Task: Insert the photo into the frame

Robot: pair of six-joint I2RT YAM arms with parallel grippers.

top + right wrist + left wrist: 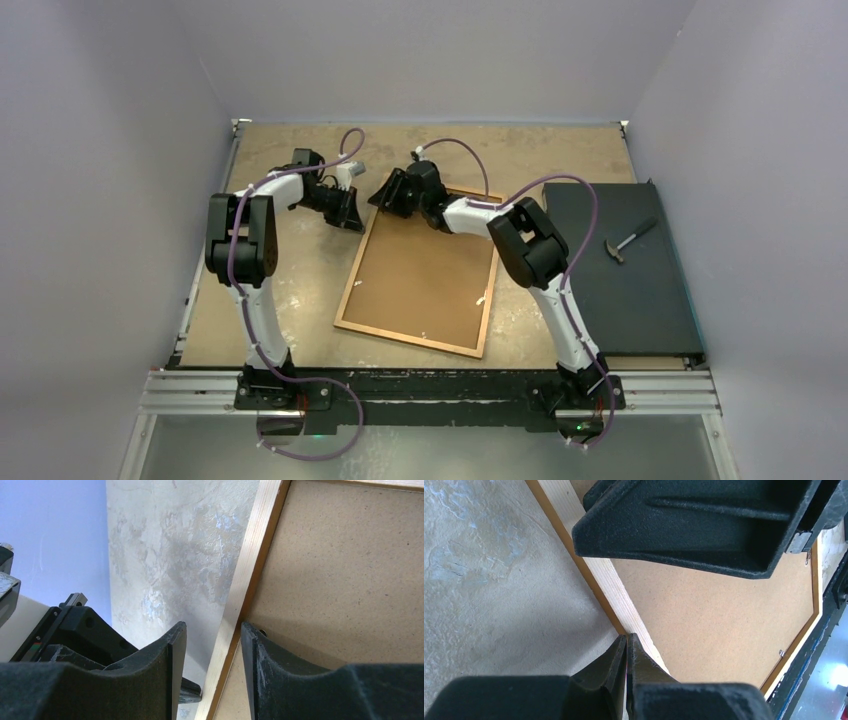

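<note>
we saw both arms reach forward, wrists turned inward over the far end of the frame (351, 275), lying back-up on the table (300, 290); the left gripper (350, 210) was pinched shut, empty, by its rail, the right gripper (390, 195) half-parted astride it, perhaps gripping.

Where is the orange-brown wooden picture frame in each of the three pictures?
Top external: the thin orange-brown wooden picture frame lies tilted in the picture's middle.
Left wrist: its pale rail runs diagonally from top left down to the shut left gripper.
Right wrist: its rail runs from the top down into the open right gripper.
Shared landmark: the plain brown backing board inside it.
</note>
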